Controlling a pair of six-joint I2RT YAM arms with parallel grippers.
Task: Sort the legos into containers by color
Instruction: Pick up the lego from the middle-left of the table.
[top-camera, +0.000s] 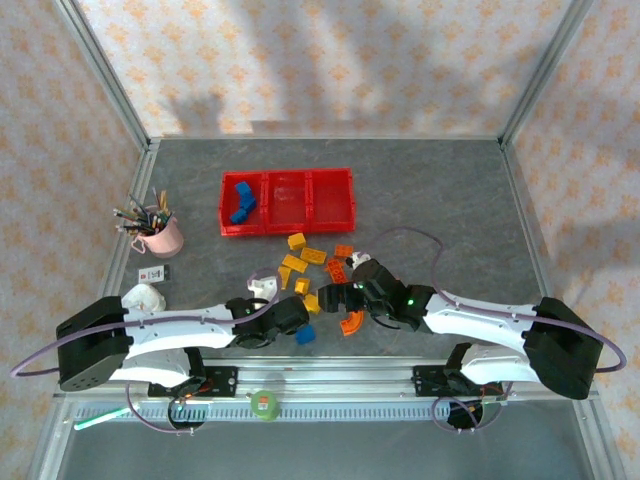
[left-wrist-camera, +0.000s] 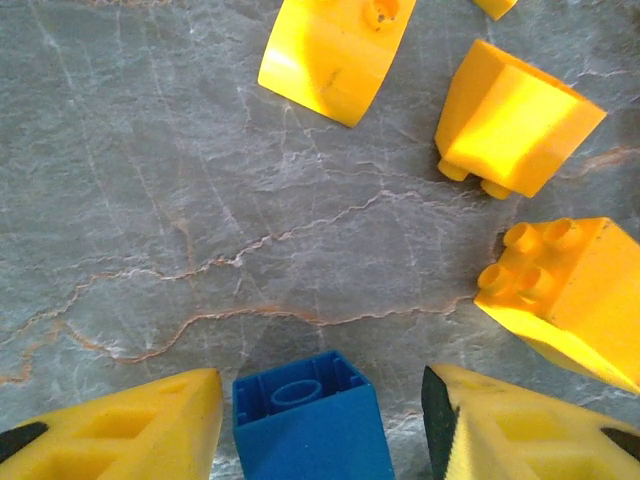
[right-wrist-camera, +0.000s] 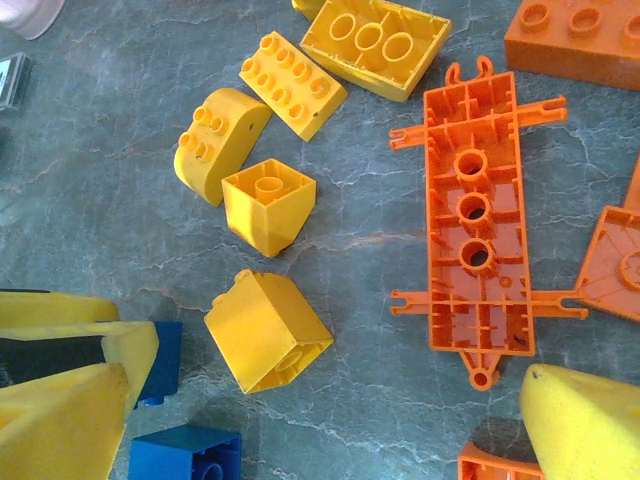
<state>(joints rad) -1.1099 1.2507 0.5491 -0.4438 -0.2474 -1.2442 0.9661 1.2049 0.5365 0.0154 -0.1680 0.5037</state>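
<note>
Top external view gives the grey desk (top-camera: 450, 190). The containers (top-camera: 300, 231) stand toward its far edge, a little left of the middle, with blue pieces (top-camera: 241, 202) in the left compartment. The loose legos (top-camera: 312, 256) lie between the middle and the near edge. The right gripper (right-wrist-camera: 330, 385) hangs over them, fingers wide apart, holding nothing. The left gripper (left-wrist-camera: 322, 400) is low at a blue brick (left-wrist-camera: 305, 425) close to the near edge. One finger stands on each side with a thin gap, so it is released, not yet grasping. I judge the step is picking this brick. Next, the fingers must meet squarely on its walls, lift it clear of the yellow bricks (left-wrist-camera: 520, 115) nearby, and carry it to the blue compartment.
</note>
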